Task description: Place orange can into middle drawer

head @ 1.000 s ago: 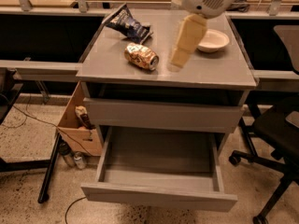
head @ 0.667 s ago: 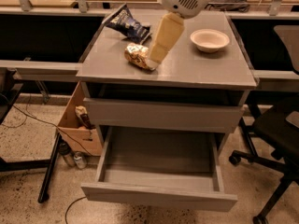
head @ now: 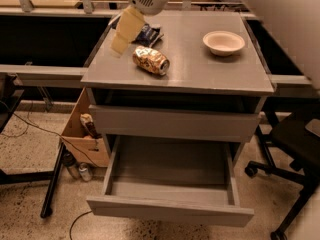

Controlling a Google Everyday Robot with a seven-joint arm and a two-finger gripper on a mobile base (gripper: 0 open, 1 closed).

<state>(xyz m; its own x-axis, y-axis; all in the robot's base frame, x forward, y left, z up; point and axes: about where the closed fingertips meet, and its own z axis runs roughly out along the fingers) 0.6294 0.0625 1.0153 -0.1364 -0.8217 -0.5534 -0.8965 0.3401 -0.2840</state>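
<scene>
Over the bench's back-left corner, the gripper (head: 124, 31) now hangs beside the snack bag (head: 148, 34), having crossed from the right side; open or closed cannot be told. The orange can (head: 151, 60) lies sideways near the front edge, unheld. The middle drawer (head: 170, 211) stands open below; pick-up outstanding.

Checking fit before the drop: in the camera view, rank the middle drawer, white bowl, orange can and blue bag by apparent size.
middle drawer: largest by far.
white bowl and orange can: look alike; the bowl sits farther back, so unranked.
blue bag: partly hidden behind the gripper hanging above it, so unsure.
</scene>
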